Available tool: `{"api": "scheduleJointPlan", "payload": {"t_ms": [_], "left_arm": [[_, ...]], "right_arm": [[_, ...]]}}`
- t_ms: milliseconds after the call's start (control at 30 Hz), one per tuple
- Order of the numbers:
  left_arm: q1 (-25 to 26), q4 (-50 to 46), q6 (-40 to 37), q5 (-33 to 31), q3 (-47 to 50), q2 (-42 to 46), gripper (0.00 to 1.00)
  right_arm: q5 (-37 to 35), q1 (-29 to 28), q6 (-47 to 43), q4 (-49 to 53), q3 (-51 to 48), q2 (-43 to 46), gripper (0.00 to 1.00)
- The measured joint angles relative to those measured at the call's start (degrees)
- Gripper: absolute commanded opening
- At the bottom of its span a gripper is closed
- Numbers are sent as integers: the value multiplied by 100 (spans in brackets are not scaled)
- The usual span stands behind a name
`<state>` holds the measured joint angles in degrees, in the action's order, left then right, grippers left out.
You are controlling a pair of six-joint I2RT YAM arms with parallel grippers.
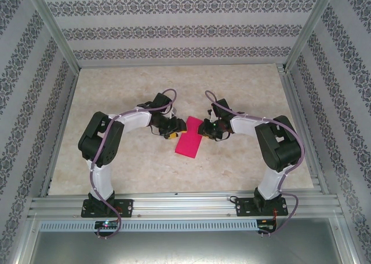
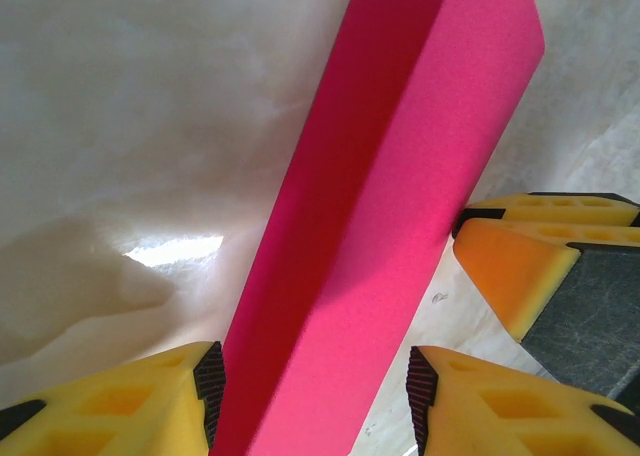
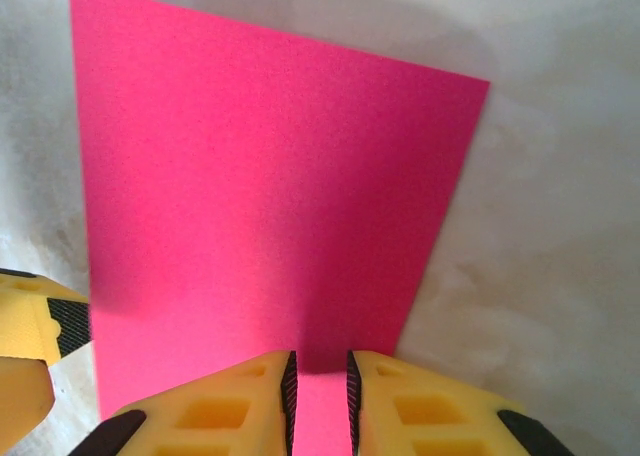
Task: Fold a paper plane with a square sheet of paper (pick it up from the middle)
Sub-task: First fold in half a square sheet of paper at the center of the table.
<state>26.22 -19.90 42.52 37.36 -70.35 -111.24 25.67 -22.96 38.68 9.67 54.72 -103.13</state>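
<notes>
Worktop (image 1: 116, 171): pale and marbled. It carries the square sheet of paper (image 1: 190, 141), and both arms reach inward to it.

Sheet: bright magenta-pink, plain and unmarked. From above it reads as an oblong rather than a square, which suggests it is already doubled over. The left wrist view shows one long face in shade and the other lit, meeting along a lengthwise line. The long axis runs from the near end away toward the far end, tilted slightly to the right.

Left tool (image 2: 313, 371): stands at the sheet's left long side. Its jaws are apart and the sheet passes between the fingers (image 2: 150, 406) along their line. One pad is at the sheet's edge and the other just beside it. No clamp is evident.

Right tool (image 3: 320, 371): sits at the sheet's right long side with jaws drawn narrow. Pink shows through the slim gap. Whether it pinches the sheet or merely presses on it cannot be told.

Judgement: both tools are at the sheet. The coming crease depends on the left tool working along the long axis while the right tool steadies the right long side.
</notes>
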Motion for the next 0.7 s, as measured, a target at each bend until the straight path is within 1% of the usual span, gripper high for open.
{"api": "scheduleJointPlan", "payload": {"t_ms": [700], "left_arm": [[7,-44,-144,275,-258,-339,52]], "right_arm": [[7,28,-4,-2,0,-57,23]]}}
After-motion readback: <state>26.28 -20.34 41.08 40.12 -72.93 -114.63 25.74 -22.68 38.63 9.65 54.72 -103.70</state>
